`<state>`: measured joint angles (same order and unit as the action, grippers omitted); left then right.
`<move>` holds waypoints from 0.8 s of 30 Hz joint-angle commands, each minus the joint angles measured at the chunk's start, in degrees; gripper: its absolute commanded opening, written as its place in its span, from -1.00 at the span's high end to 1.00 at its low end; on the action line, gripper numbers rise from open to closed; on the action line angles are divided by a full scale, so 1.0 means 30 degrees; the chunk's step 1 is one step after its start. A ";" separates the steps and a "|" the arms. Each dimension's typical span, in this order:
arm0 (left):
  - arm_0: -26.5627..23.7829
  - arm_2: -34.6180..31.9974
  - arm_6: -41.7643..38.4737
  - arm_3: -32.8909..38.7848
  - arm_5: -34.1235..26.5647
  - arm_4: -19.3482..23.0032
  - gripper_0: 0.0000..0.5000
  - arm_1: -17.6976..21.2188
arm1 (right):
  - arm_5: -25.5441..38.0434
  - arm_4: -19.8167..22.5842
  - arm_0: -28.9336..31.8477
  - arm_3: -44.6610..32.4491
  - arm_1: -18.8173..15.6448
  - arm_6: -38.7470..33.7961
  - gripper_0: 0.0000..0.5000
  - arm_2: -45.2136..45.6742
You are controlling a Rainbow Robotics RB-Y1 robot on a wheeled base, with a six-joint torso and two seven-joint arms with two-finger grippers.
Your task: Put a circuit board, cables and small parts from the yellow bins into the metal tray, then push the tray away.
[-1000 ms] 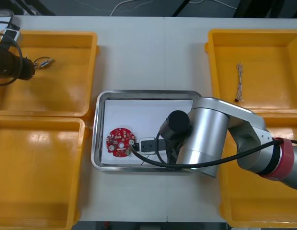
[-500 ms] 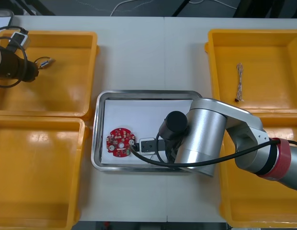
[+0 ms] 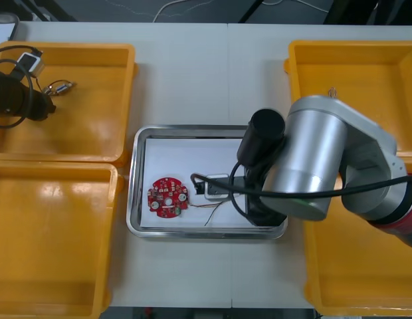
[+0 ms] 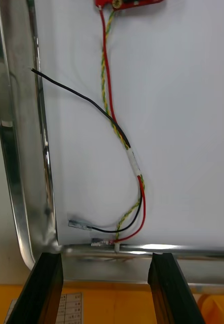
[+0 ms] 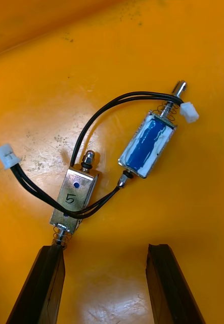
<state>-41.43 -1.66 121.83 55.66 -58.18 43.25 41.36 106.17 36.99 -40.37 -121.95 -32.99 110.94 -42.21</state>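
Circuit board (image 3: 167,197), one, lay in the left part of the metal tray (image 3: 134,193), on its white inside. Right gripper (image 4: 102,257): fingers wide apart, gripping nothing, hung over the tray's rim at a corner. Just past the fingers, inside the tray, lay the terminal ends of a red and yellow cable (image 4: 107,76) and a black cable (image 4: 76,93); the red and yellow one ran up to the board. Right arm (image 3: 312,166) reached over the tray's right side. Left gripper (image 5: 105,250): fingers apart, empty, over two small metal parts (image 5: 74,197) in the far left yellow bin (image 3: 93,133). One fingertip (image 5: 52,253) was just beside the silver part's spring. Both parts had black leads with white plugs. Four yellow bins (image 3: 365,66), two trays.
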 commanded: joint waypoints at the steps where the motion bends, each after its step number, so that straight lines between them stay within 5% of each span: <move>1: -0.1101 0.0143 0.0903 0.0080 -0.0470 0.0408 -0.89 0.1301 | 0.1278 0.1088 -0.0518 -0.0834 0.0069 -0.1327 -1.00 0.3026; 12: -0.2449 -0.0678 0.0844 0.0343 -0.3458 0.0203 -0.88 0.1769 | 0.1278 0.1088 -0.0518 -0.1156 -0.0810 -0.6366 -1.00 0.7157; 24: -0.2566 -0.0707 0.1342 0.0402 -0.3224 -0.1496 -0.78 0.1740 | 0.1278 0.1381 0.0360 -0.1039 -0.2362 -1.2694 -1.00 1.0496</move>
<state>-46.60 -2.18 122.83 55.94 -68.13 39.58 43.79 109.81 40.40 -40.19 -123.34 -37.36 78.34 -14.87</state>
